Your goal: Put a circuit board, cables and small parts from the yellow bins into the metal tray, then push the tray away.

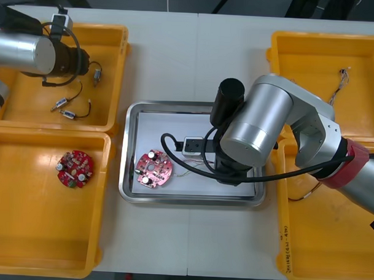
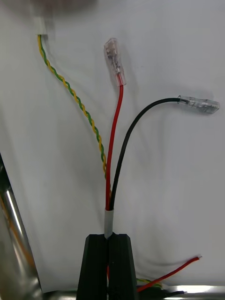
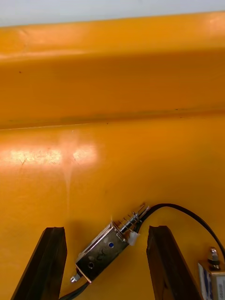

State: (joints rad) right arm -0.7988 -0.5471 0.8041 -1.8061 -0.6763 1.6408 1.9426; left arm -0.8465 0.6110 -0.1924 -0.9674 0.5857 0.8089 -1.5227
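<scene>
Now | right tool (image 2: 108,240) clenched on cable (image 2: 108,221) | left tool (image 3: 105,230) released astride small metal part (image 3: 104,247)

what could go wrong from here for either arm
1. The right tool is shut on the cable over the tray; on release, its loose leads may drape over the rim or the circuit board.
2. The left tool, open in the yellow bin, straddles a small metal part lying slantwise; closing may twist it out or pinch its black lead.
</scene>
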